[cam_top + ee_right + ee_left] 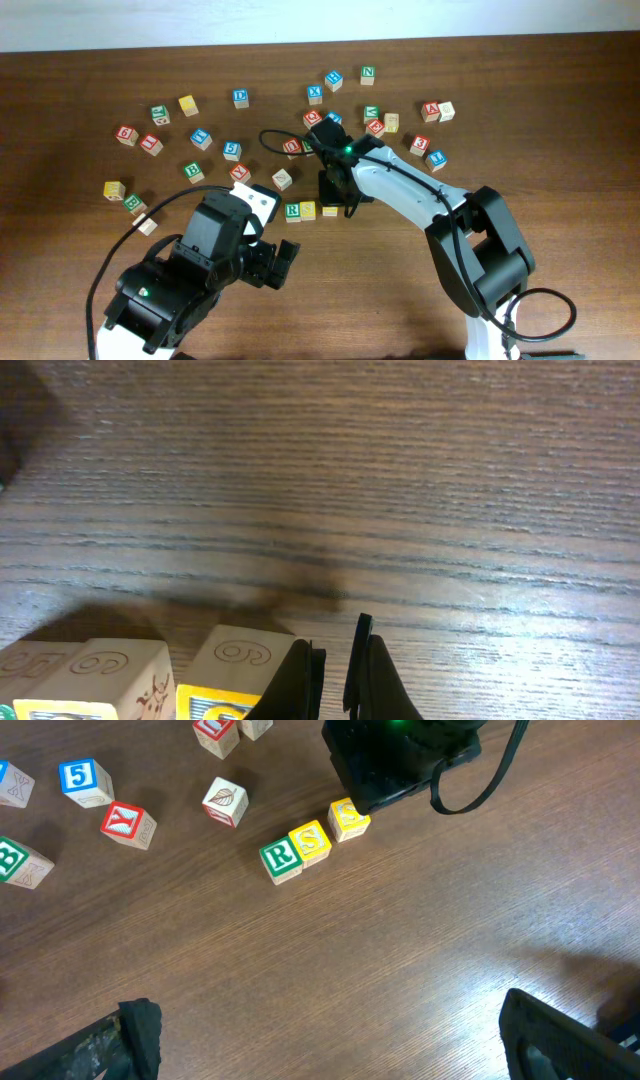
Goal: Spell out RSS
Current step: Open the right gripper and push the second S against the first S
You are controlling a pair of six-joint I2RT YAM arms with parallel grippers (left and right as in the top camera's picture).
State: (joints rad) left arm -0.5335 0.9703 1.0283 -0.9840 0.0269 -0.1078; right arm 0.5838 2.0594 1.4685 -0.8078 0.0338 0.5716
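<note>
The green R cube and two yellow S cubes lie in a row at mid table. In the left wrist view they read R, S, S. My right gripper hangs right over the last S cube, its fingers nearly together with nothing between them, just right of that cube. My left gripper is open and empty, near the front, well short of the row.
Many other letter cubes are scattered across the back and left of the table, among them a leaf cube just behind the row, a red Y cube and a blue 5 cube. A black cable loops behind the right arm.
</note>
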